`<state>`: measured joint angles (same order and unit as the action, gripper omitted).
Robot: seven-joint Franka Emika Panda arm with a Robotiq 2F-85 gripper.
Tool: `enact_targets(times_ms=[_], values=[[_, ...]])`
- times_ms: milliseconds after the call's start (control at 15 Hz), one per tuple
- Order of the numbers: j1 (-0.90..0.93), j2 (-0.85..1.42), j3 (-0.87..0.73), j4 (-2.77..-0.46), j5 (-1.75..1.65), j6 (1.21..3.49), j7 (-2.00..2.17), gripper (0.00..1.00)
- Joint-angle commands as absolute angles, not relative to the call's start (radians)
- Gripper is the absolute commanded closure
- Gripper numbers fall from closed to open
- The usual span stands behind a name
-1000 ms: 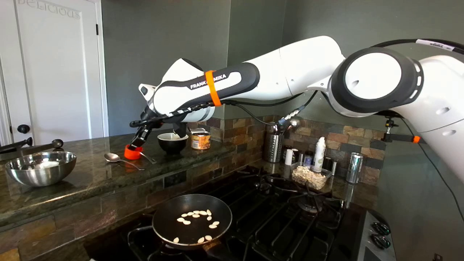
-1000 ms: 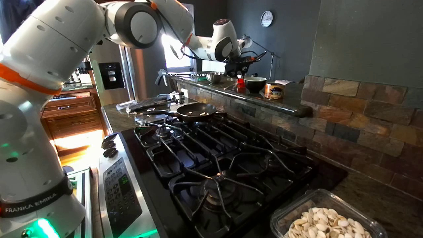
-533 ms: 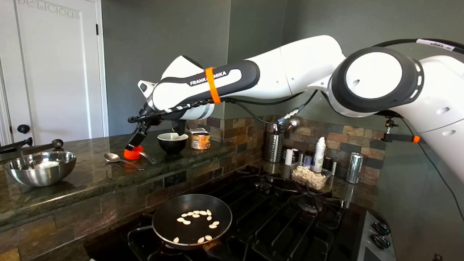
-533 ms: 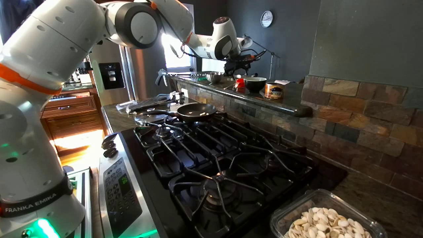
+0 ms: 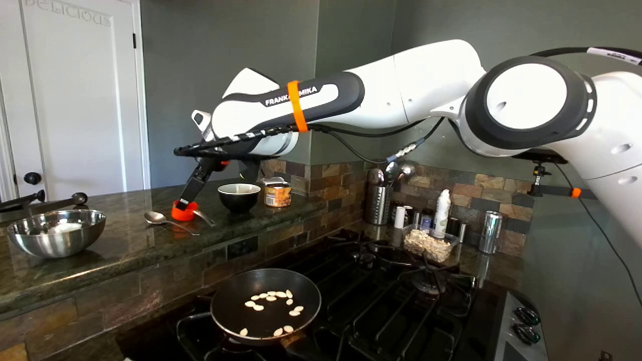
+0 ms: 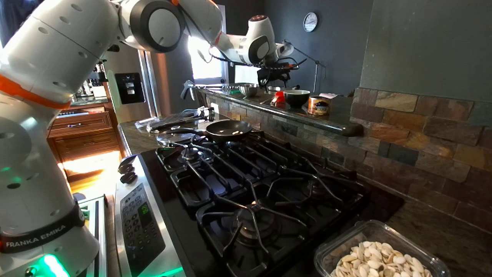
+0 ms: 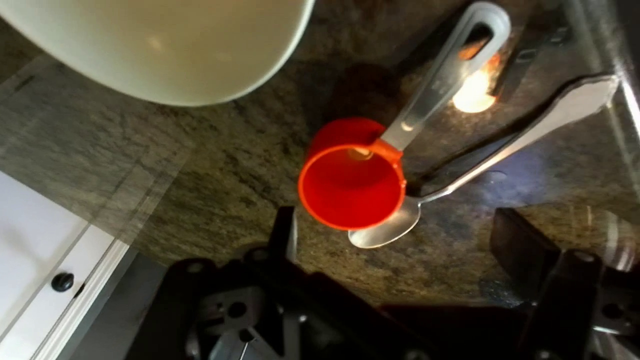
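Observation:
A red measuring cup [image 7: 350,192] with a grey handle sits on the raised stone counter, nothing visible inside it. Beside it lies a metal spoon [image 7: 385,230], its bowl partly covered by the cup in the wrist view. My gripper [image 7: 400,232] stands wide open with bare counter and the spoon tip showing between its fingers. In an exterior view the fingertips hang just above or at the cup [image 5: 183,213]; whether they touch it I cannot tell. Near the cup stand a black bowl [image 5: 239,200] with a pale inside and an orange-labelled can [image 5: 277,195].
A steel bowl [image 5: 55,243] stands farther along the counter with dark-handled utensils behind it. Below, on the stove, a frying pan [image 5: 233,306] holds several seeds. A clear container [image 6: 324,257] of seeds sits past the burner grates [image 6: 250,207]. A stone-tiled wall rises behind.
The gripper has opened and let go of the red cup. The arm and wrist have risen slightly. In an exterior view the cup now leans over more than it did a second ago.

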<state>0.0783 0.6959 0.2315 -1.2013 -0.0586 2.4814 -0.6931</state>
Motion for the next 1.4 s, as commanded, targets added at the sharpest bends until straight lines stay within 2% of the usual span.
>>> enact_targets(times_ms=[0, 533, 1200, 1267, 1333], values=[[0.102, 0.664, 0.199, -1.197, -0.059, 2.369, -0.596, 0.00], [0.126, 0.662, 0.162, -1.190, -0.071, 2.238, -0.391, 0.00], [0.162, 0.686, 0.122, -1.174, -0.077, 2.253, -0.225, 0.00], [0.164, 0.688, 0.121, -1.173, -0.078, 2.256, -0.221, 0.09], [0.167, 0.691, 0.119, -1.174, -0.081, 2.263, -0.214, 0.26]])
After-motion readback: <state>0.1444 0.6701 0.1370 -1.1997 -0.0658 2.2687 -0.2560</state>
